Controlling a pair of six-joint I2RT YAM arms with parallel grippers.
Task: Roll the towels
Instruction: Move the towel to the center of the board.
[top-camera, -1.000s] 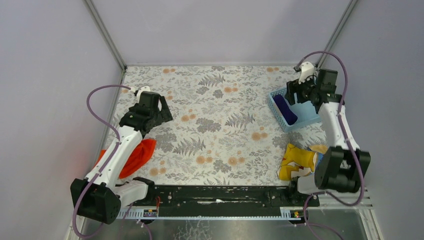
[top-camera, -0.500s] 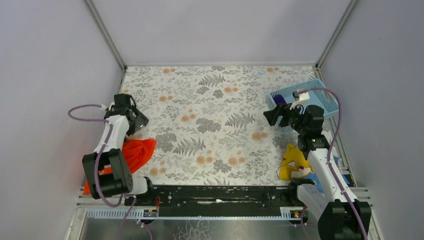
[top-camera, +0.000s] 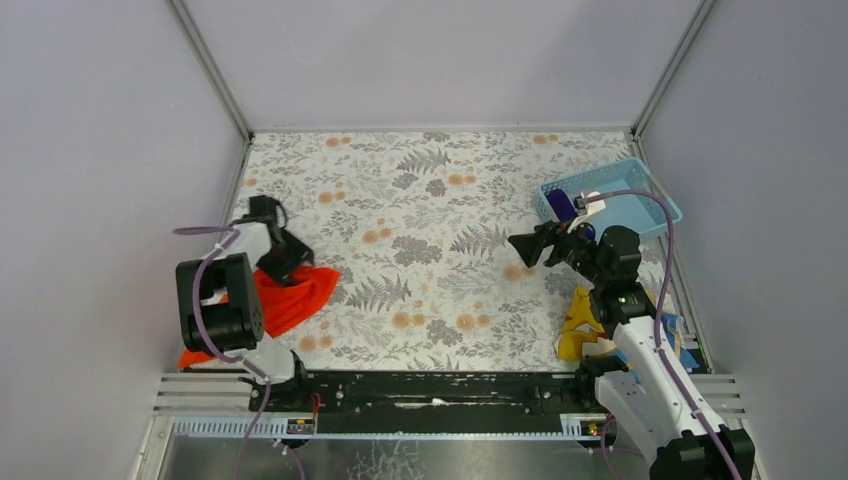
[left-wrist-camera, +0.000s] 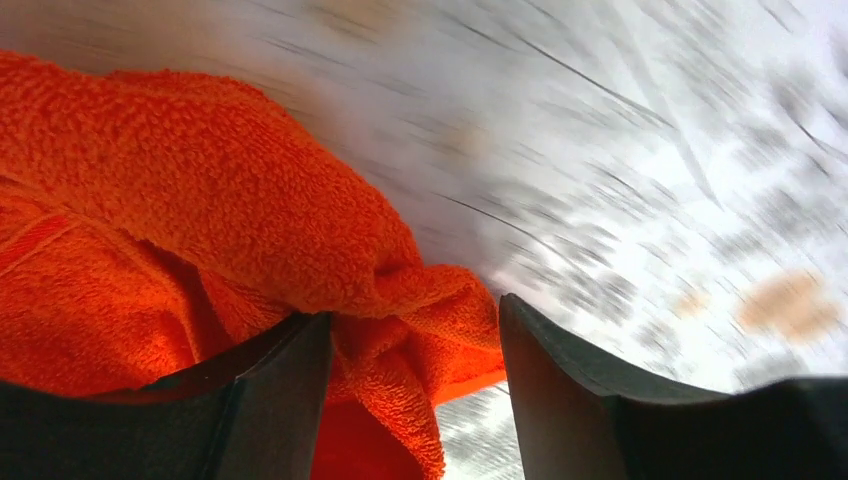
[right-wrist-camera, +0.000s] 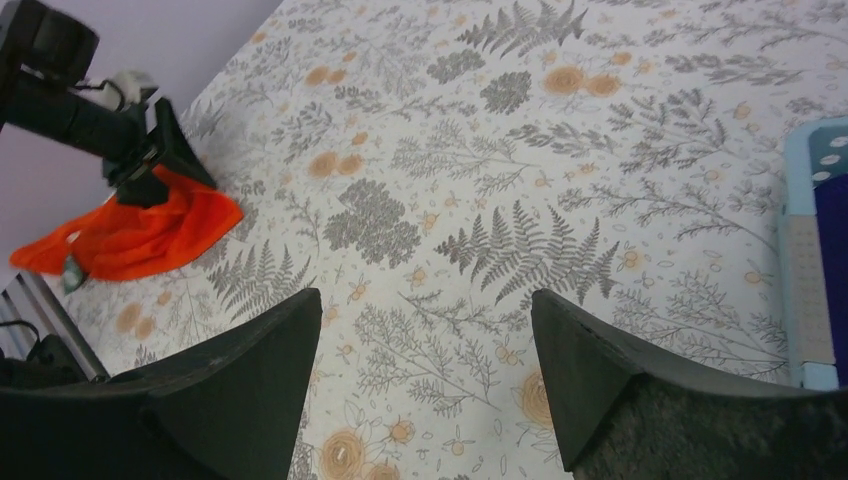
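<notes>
The orange-red towel (top-camera: 300, 295) lies unrolled and crumpled at about 8 o'clock on the floral table (top-camera: 430, 200). It is a loose heap with one pointed corner reaching toward the table's centre. Its other end trails to the near left edge, partly hidden under the left arm (top-camera: 215, 305). The left gripper (top-camera: 285, 257) sits on the towel's far edge, closing on a bunched fold.

The purple towel (top-camera: 561, 206) is in the blue basket (top-camera: 645, 212) at about 2 o'clock. Only a short dark piece shows at the basket's left end, and I cannot tell whether it is rolled. The right gripper (top-camera: 523, 246) hangs over the table at 8 o'clock of the basket, released, with only table pattern between its jaws. A yellow-and-blue printed cloth (top-camera: 585, 325) lies bunched at about 4 o'clock.

Only the left wrist view shows the closing jaws up close. The looped terry pile is sharp, a thick fold fills the gap between the two dark jaws, and the table behind is blurred.

The right wrist view shows its own jaws spread wide. At its 9 o'clock, across the table, it shows the orange-red towel side-on with the left gripper planted on it. At 3 o'clock it catches the basket's rim and a dark sliver of purple. The printed cloth appears in the top view alone.
</notes>
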